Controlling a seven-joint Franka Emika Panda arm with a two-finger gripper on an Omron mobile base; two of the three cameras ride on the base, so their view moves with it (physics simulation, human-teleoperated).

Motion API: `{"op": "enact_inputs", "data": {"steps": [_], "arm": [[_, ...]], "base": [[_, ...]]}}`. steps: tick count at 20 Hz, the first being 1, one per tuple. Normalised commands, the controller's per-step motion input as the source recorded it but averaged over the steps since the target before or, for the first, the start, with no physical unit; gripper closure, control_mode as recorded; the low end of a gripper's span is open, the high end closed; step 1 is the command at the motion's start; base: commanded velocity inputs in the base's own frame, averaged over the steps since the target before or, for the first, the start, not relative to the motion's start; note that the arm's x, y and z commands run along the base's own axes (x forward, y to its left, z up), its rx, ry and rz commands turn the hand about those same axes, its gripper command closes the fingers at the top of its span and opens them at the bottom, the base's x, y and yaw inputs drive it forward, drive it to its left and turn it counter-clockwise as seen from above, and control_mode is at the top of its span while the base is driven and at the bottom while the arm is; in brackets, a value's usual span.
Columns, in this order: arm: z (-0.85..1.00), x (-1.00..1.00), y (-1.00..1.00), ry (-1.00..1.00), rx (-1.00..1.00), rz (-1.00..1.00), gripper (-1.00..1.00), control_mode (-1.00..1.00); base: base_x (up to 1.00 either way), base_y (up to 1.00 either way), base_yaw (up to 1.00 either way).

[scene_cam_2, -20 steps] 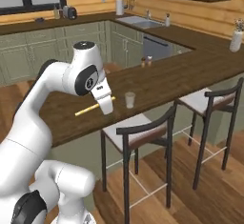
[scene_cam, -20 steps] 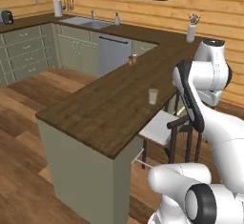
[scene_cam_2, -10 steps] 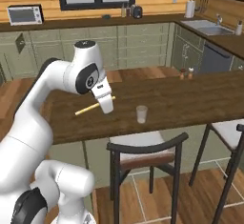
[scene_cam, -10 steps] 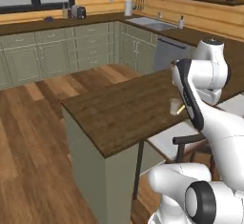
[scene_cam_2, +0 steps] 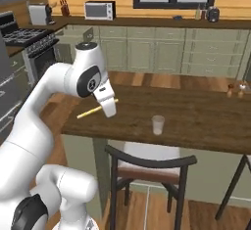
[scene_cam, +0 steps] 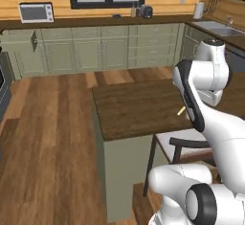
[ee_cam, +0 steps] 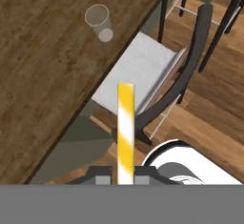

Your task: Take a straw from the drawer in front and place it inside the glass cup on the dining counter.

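The thin pale-yellow straw (scene_cam_2: 91, 110) is already clamped in the closed white gripper (scene_cam_2: 109, 107); what's left is dropping it into the small clear glass cup (scene_cam_2: 158, 125), standing near on the dark-brown wooden dining counter (scene_cam_2: 206, 119).

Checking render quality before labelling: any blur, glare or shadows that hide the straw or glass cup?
Right base view: soft and low in detail, flat light; straw and glass cup readable. Left base view: only the straw's tip shows past the arm. Hand view: sharpest; straw clear, glass cup faint on the dining counter, no glare.
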Motion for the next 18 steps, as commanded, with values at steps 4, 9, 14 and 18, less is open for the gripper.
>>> {"op": "enact_inputs", "data": {"steps": [4, 9, 14, 18], "arm": [[0.00, 0.00, 0.00, 0.00, 0.00, 0.00, 1.00, 1.00], [0.00, 0.00, 0.00, 0.00, 0.00, 0.00, 1.00, 1.00], [0.00, 0.00, 0.00, 0.00, 0.00, 0.00, 1.00, 1.00], [0.00, 0.00, 0.00, 0.00, 0.00, 0.00, 1.00, 1.00]], "base": [[-0.08, -1.00, 0.52], [-0.60, -0.91, 0.40], [-0.30, -0.57, 0.22], [0.59, -0.20, 0.04]]}}
